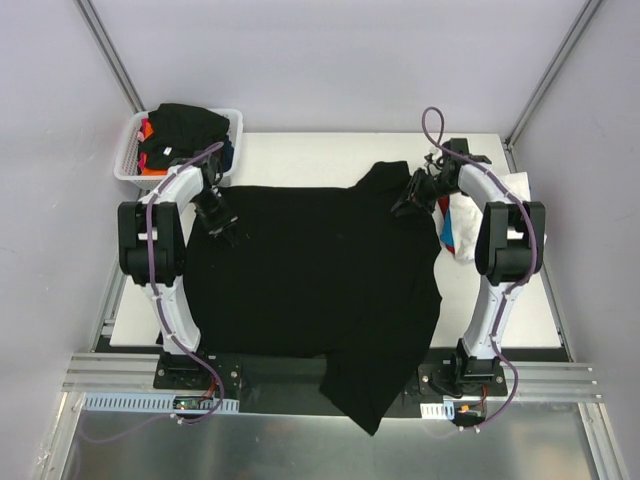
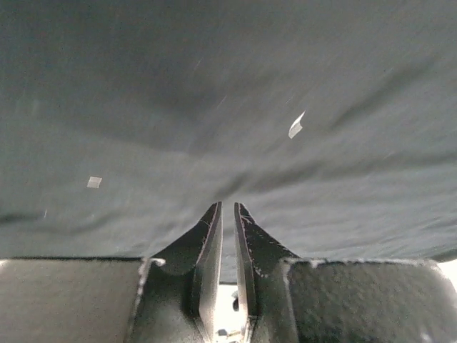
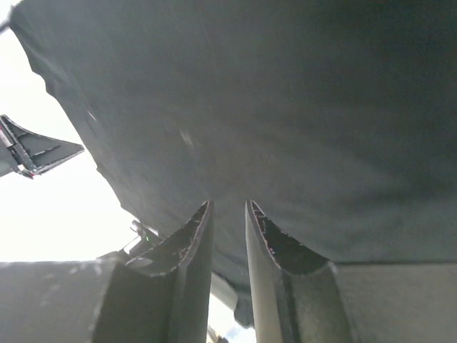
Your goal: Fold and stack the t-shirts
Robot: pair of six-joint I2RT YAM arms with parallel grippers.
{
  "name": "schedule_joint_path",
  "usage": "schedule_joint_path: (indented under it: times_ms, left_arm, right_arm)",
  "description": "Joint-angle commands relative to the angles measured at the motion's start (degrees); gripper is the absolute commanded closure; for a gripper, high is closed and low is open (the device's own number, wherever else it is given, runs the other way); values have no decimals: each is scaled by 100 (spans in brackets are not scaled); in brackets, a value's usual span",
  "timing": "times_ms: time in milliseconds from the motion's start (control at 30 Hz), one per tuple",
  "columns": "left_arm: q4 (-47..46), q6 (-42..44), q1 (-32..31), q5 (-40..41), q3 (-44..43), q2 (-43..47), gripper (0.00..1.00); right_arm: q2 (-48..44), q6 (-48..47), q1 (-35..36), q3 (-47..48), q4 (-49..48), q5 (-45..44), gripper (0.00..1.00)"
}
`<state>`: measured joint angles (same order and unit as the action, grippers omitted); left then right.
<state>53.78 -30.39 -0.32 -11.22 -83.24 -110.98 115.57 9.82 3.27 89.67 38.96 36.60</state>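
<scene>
Grey walls close round a white table (image 1: 300, 160) almost covered by dark cloth. Left gripper (image 2: 227, 206) has its jaws nearly together, and the tips hover over the black t-shirt (image 1: 320, 270), with no fabric pinched between them, near the garment's far left corner. Right gripper (image 3: 228, 204) shows a narrow gap between its fingers (image 3: 189, 243), with the same cloth lying beneath them; whether it holds any I cannot tell. It sits at the shirt's far right part, beside a sleeve that points toward the table's far edge.

The shirt lies spread flat over the middle of the table, one end hanging off the near edge between the arm bases. No fold is made in it yet. More shirts fill the basket (image 1: 125, 165) at the far left corner. A white, red and blue heap (image 1: 462, 215) lies at the right edge, too hidden by the arm to judge as stacked. Most of the work seems to remain.
</scene>
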Motion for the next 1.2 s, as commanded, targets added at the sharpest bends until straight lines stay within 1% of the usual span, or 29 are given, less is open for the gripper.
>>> schedule_joint_path:
  times_ms: [0,33,100,167,200,233,267,300,333,367,433,467,500,533,567,600,633,667,733,767,800,833,900,933,1000,1067,1100,1133,1167]
  left_arm:
    - [-113,173,-3,120,-1017,-615,88]
    - [-122,191,-3,181,-1367,-740,88]
    - [-113,200,-3,374,-1711,-1073,87]
    - [-87,192,-3,480,-2098,-1224,88]
    - [-87,165,-3,594,-2178,-1294,89]
    - [-69,148,-3,656,-2231,-1295,91]
    - [-78,165,-3,726,-2214,-1260,92]
    - [-95,174,-3,831,-2162,-1120,92]
    - [-130,226,-47,867,-1978,-1032,93]
    - [-357,444,-152,850,-1846,-770,93]
    - [-631,726,-336,718,-1347,-444,92]
    - [-728,971,-433,753,-1213,-190,91]
    - [-824,1078,-626,814,-1116,-66,90]
    - [-843,1140,-688,893,-941,14,90]
    - [-886,1193,-741,937,-835,171,90]
    - [-939,1202,-872,1051,-730,234,90]
    - [-939,1228,-978,1452,-555,269,89]
    - [-931,1290,-1066,1587,-492,287,89]
    - [-931,1299,-1321,1938,-316,296,89]
    - [-922,1290,-1391,2035,-289,314,89]
    - [-922,1273,-1470,2123,-219,322,89]
    - [-922,1255,-1593,2220,-184,331,89]
    - [-913,1176,-1673,2291,-61,357,89]
    - [-887,1141,-1717,2265,0,384,89]
    - [-869,1018,-1752,2247,263,515,89]
    - [-860,887,-1735,2282,448,655,89]
    - [-860,860,-1718,2335,571,691,89]
    - [-860,851,-1691,2353,590,726,89]
    - [-860,790,-1613,2396,590,753,88]
  right_arm:
    - [448,133,42,814,15,31,73]
    - [519,142,42,1016,24,23,73]
    - [730,178,42,1192,24,23,73]
    - [818,221,42,1307,15,57,76]
    - [818,230,51,1316,15,93,80]
    - [792,239,51,1308,6,119,91]
    - [670,187,86,1247,24,163,97]
    - [599,143,112,1194,50,172,99]
    - [511,90,130,1115,42,207,99]
    - [432,46,200,966,85,338,99]
    - [256,-217,297,825,155,549,99]
    - [212,-322,419,720,278,733,99]
    - [72,-584,499,667,366,691,99]
    - [-16,-691,665,614,445,578,99]
    - [-86,-806,753,491,585,167,99]
    - [-235,-920,841,429,630,-63,99]
    - [-289,-947,999,368,656,-318,99]
    - [-333,-947,1079,341,718,-851,99]
    - [-377,-921,1306,376,797,-1372,99]
    - [-377,-904,1395,411,928,-1888,99]
    - [-377,-877,1483,524,1025,-2198,99]
    - [-342,-833,1675,586,1235,-2854,99]
    - [-290,-746,1843,639,1429,-3420,99]
    - [-272,-684,1966,614,1587,-3901,99]
    - [-315,-430,2020,482,1615,-4072,99]
    - [-386,-280,2002,201,1492,-3986,99]
    - [-386,-297,1985,131,1413,-3863,99]
    - [-386,-349,1933,95,1204,-3410,99]
    - [-369,-411,1871,147,1123,-3222,99]
